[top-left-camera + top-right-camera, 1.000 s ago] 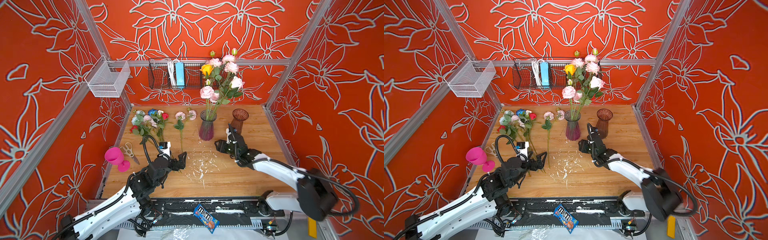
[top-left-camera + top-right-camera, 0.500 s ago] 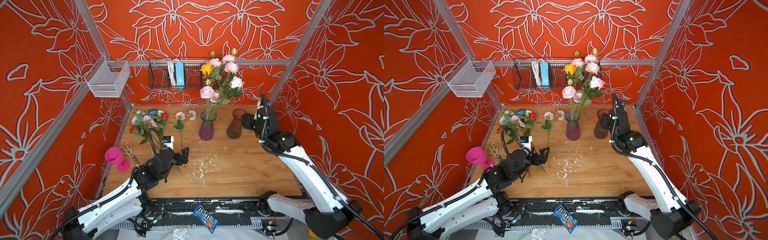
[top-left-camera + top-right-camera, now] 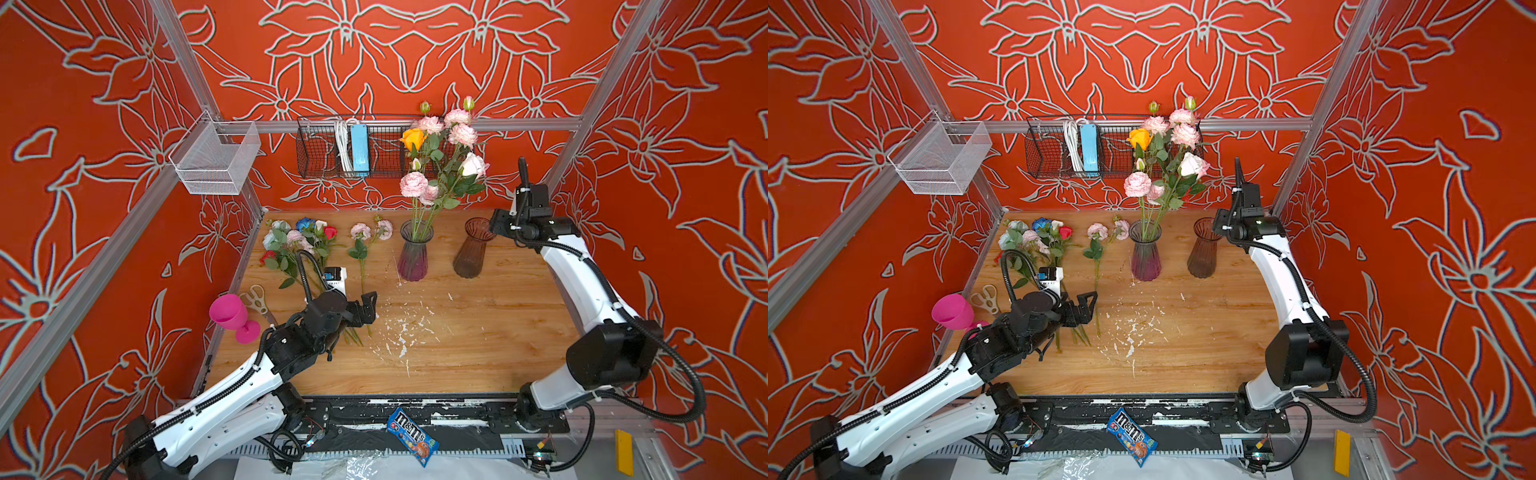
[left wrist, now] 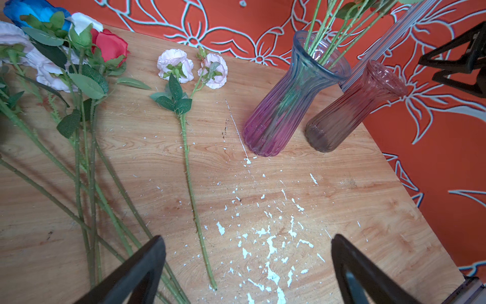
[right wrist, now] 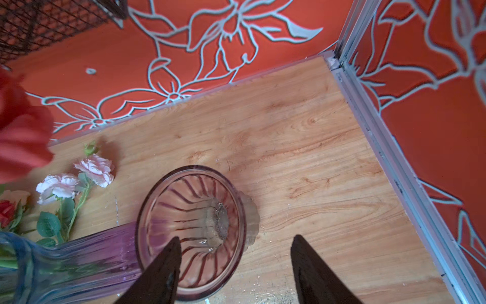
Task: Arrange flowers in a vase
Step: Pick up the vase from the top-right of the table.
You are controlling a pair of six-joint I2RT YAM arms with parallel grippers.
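Note:
A purple vase stands at the back of the wooden table with several pink, white and orange flowers in it. Right of it stands an empty brown vase. My right gripper hangs open over that vase's rim, one finger above its mouth, holding nothing. A two-bloom pink flower lies alone on the table. More flowers are heaped at the back left. My left gripper is wide open high above the table near the pink flower's stem.
A pink goblet and scissors lie at the table's left edge. White flecks dot the table's middle. A black wire basket and a white mesh basket hang on the walls. A candy bag lies on the front rail.
My right arm has swung from the table's middle up and back to the right, over the brown vase. My left gripper has edged forward over the stems.

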